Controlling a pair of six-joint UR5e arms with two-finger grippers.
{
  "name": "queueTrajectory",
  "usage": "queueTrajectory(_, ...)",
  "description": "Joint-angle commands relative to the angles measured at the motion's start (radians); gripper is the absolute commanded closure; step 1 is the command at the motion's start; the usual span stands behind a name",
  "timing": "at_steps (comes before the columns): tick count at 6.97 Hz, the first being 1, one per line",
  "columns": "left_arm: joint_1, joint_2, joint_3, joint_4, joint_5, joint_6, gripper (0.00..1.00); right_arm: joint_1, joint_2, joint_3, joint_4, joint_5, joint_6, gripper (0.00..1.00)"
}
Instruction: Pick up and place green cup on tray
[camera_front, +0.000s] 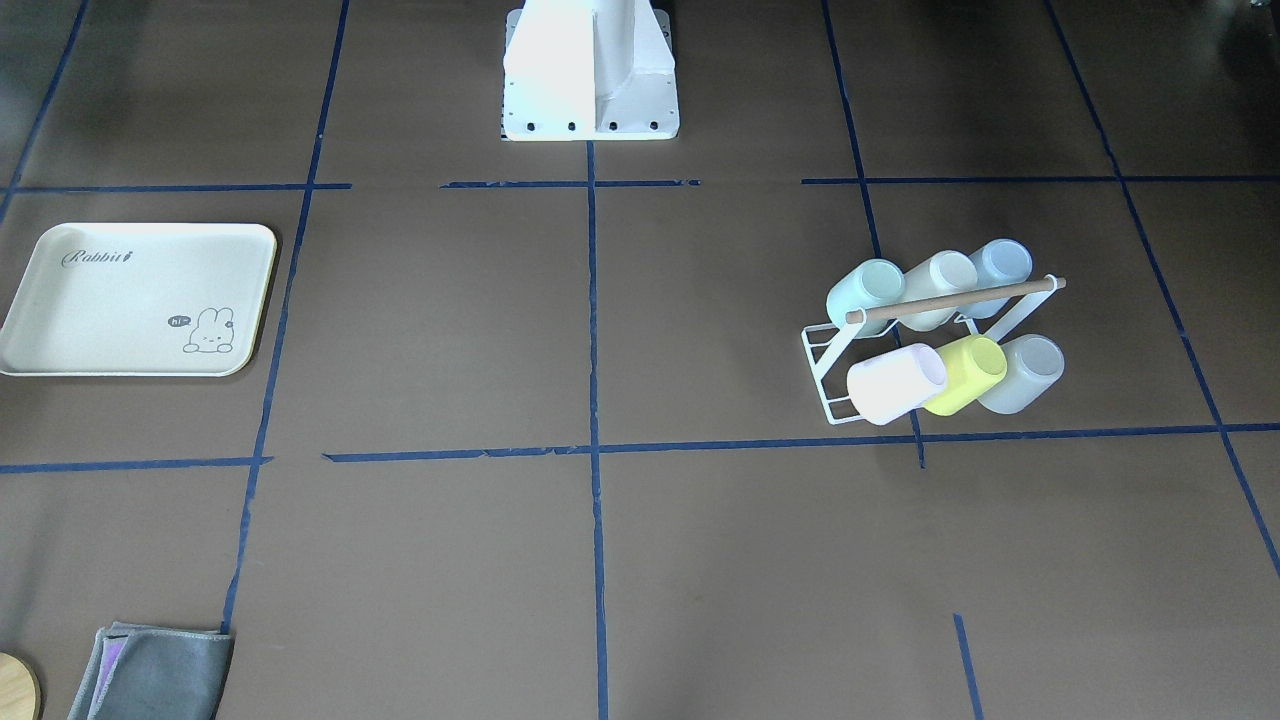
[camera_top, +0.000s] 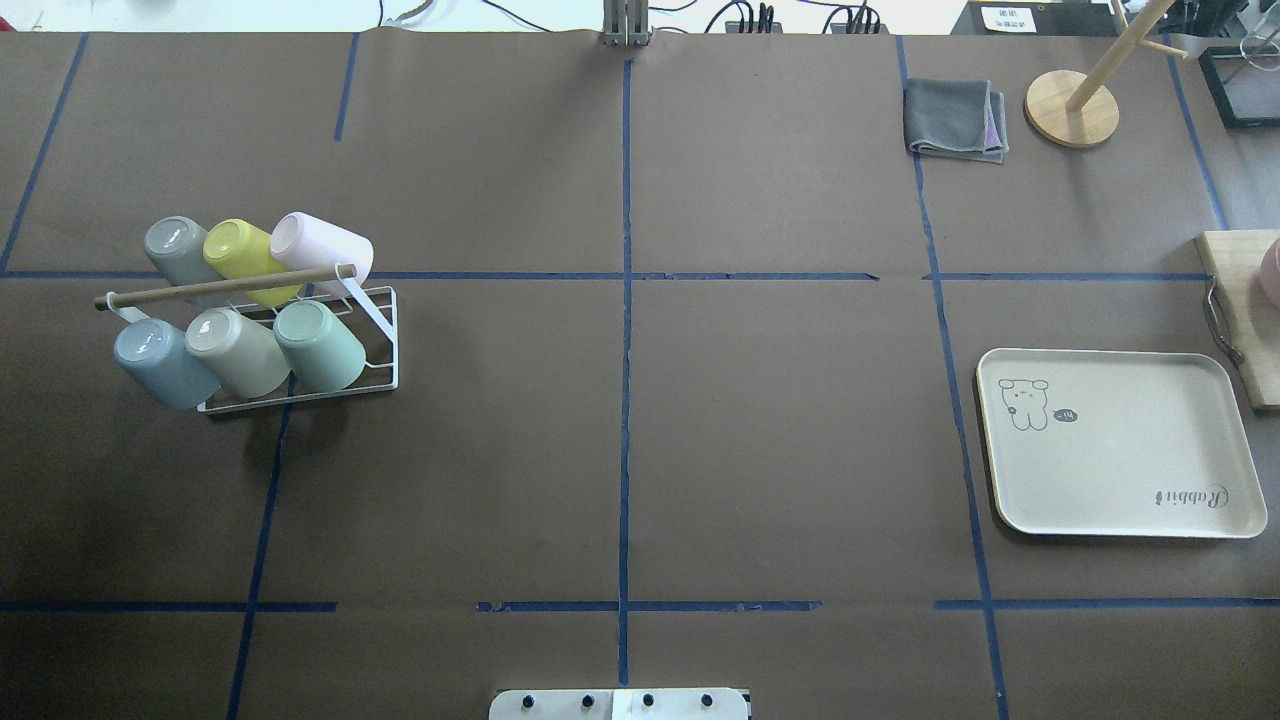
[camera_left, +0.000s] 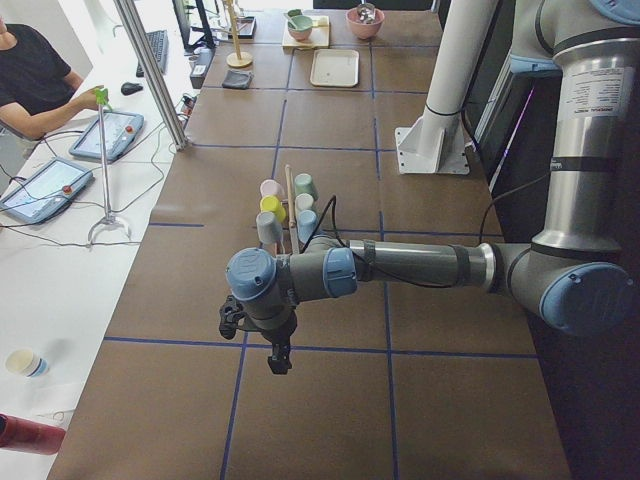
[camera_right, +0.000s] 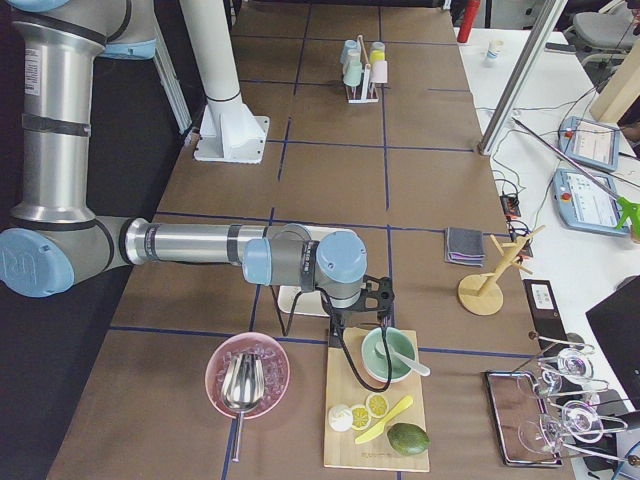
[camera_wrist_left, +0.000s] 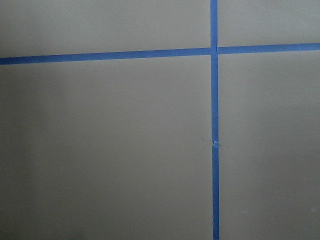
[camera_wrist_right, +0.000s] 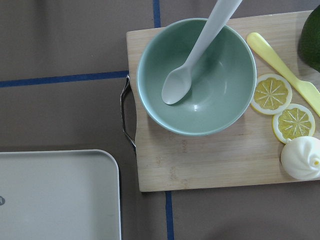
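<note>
The left gripper (camera_left: 279, 358) hangs over bare table, and the right gripper (camera_right: 338, 322) hangs over the gap between tray (camera_top: 1120, 460) and board (camera_wrist_right: 200, 165). Both are wide open. The green cup (camera_top: 322, 345) leans on the rack (camera_top: 394, 340), in its near row, at the end towards the table's middle, well apart from the tray.
</note>
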Motion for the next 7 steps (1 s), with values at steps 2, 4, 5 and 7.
queueTrajectory(2,0.0,-0.001,0.001,-0.001,-0.002,0.0,0.0,0.0,0.005,-0.002,0.002,-0.001,0.002,0.0)
queueTrajectory(4,0.0,-0.001,-0.001,-0.001,0.0,0.0,0.0,-0.001,0.005,-0.004,0.002,-0.004,0.014,0.0)
queueTrajectory(5,-0.002,-0.001,-0.001,-0.001,0.0,0.0,0.0,-0.001,0.007,-0.007,0.002,-0.004,0.014,0.0)
queueTrajectory(7,0.0,-0.003,-0.002,-0.001,0.0,0.0,0.0,-0.001,0.008,-0.004,0.002,-0.004,0.018,0.0)
